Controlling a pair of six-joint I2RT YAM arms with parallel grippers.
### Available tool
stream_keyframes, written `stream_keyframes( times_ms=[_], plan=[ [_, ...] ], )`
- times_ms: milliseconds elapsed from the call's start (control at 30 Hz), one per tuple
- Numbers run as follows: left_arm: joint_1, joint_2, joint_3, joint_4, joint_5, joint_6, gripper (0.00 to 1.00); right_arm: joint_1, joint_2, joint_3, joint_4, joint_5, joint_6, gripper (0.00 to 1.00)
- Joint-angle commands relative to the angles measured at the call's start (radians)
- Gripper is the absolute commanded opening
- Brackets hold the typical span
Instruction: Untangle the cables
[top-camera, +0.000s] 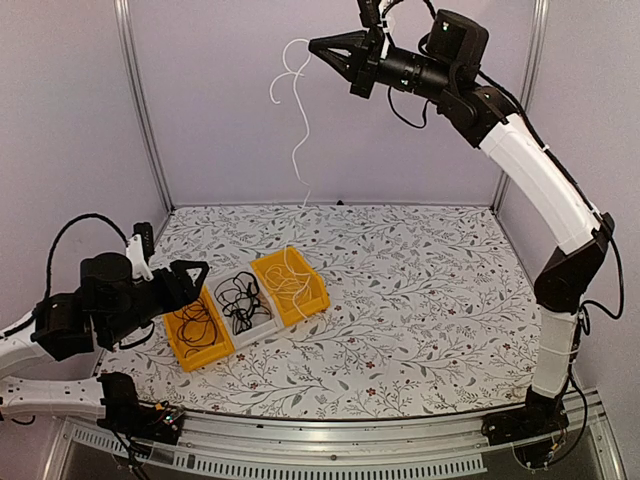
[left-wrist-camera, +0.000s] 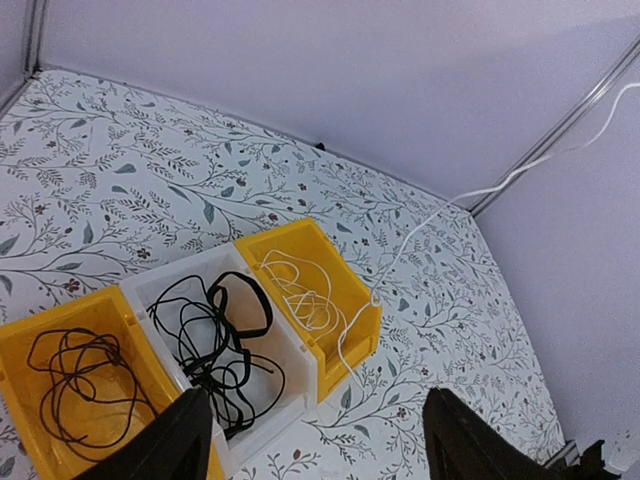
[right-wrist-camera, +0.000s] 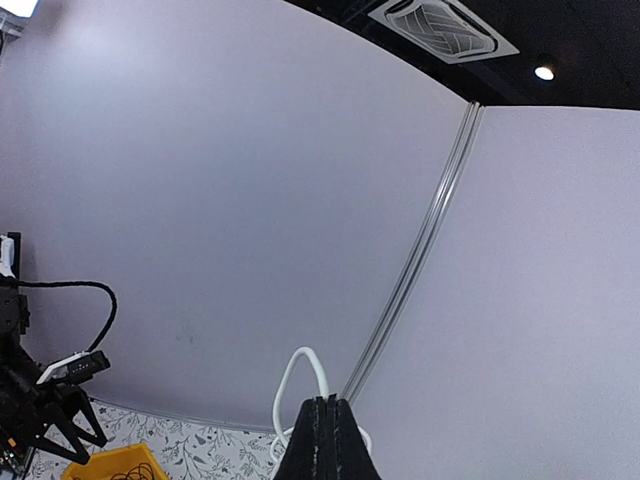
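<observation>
The right gripper (top-camera: 318, 45), raised high near the back wall, is clamped on the cream cable (top-camera: 297, 110), whose lower end trails down into the right yellow bin (top-camera: 310, 312). The left gripper (top-camera: 203, 277) hovers with its jaws apart and empty just beside the left yellow bin (top-camera: 212, 356). Black cables (top-camera: 240, 300) lie in that bin and in the white middle bin (top-camera: 256, 335).

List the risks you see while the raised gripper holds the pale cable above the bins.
1. The cream cable hangs from the shut right gripper down into the right yellow bin, where its end hangs loose at the front edge; a higher pull might snag and drag or tip that bin.
2. Only a thin loop is pinched at the tip, so it may slip free.
3. The open left gripper hovers close over the left yellow bin and could knock it.
</observation>
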Motion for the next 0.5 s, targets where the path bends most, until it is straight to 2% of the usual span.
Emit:
stream_keyframes(
  times_ms=[0, 267, 467],
  plan=[
    [-0.004, 0.021, 0.021, -0.035, 0.001, 0.010, 0.75, 0.009, 0.040, 0.031, 0.052, 0.015, 0.020, 0.00],
    [-0.004, 0.009, 0.014, -0.043, 0.010, 0.002, 0.75, 0.009, 0.115, -0.004, 0.014, 0.008, 0.007, 0.00],
    [-0.004, -0.011, 0.011, -0.065, 0.000, -0.003, 0.75, 0.009, 0.107, -0.205, -0.009, -0.052, -0.013, 0.00]
  ],
)
